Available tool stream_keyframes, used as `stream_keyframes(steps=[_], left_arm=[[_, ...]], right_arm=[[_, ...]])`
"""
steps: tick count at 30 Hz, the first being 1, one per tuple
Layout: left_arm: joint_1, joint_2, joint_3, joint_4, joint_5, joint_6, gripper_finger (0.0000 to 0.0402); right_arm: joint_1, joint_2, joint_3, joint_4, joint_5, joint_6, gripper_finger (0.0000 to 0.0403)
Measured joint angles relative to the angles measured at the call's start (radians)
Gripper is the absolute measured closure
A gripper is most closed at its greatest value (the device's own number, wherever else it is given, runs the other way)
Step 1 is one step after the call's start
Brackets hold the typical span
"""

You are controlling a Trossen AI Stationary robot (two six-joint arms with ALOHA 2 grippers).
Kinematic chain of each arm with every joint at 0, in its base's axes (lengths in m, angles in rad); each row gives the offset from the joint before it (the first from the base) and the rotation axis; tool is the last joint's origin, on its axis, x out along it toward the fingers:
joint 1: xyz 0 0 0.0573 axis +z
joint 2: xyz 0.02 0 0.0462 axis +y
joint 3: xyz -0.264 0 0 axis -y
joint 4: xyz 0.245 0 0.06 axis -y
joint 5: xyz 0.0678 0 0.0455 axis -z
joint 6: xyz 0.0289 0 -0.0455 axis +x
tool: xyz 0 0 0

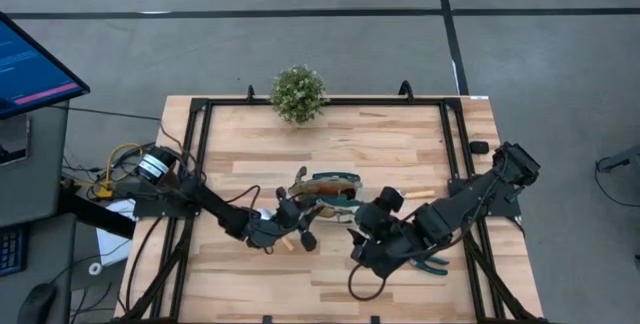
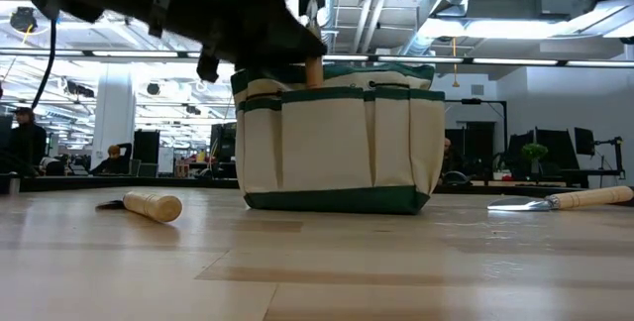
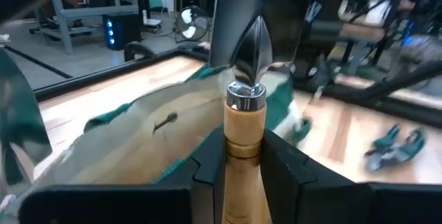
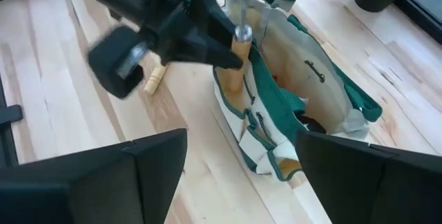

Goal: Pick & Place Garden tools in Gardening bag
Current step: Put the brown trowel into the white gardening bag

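The beige gardening bag with teal trim stands upright on the table; it also shows in the low view and the right wrist view. My left gripper is shut on a wooden-handled trowel at the bag's near left side. My right gripper is open and empty, just near and right of the bag. A second trowel lies on the table right of the bag. A third trowel lies left of it. The teal pruning shears lie beside my right arm. My left gripper pinches the trowel's wooden handle just below its metal collar, between its two fingers. The fingers come level from the table's left and lie across the handle. The trowel stands upright, blade up, its handle end down against the bag's side; whether it is in a pocket I cannot tell.
A bushy potted plant stands at the table's far edge. A black frame runs around the tabletop. A monitor stands off the table's left. Bare wood lies between the bag and the plant.
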Motion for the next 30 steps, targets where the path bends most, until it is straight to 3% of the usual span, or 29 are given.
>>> stream_keyframes(steps=[19,30], left_arm=[[0.007,0.059,-0.001,-0.013,0.018,-0.015,0.0311],[-0.013,0.059,-0.001,-0.021,0.061,0.002,0.0203]], right_arm=[[-0.001,0.000,0.000,-0.002,0.003,-0.003,0.0138],[-0.001,0.000,0.000,-0.002,0.003,-0.002,0.0138]])
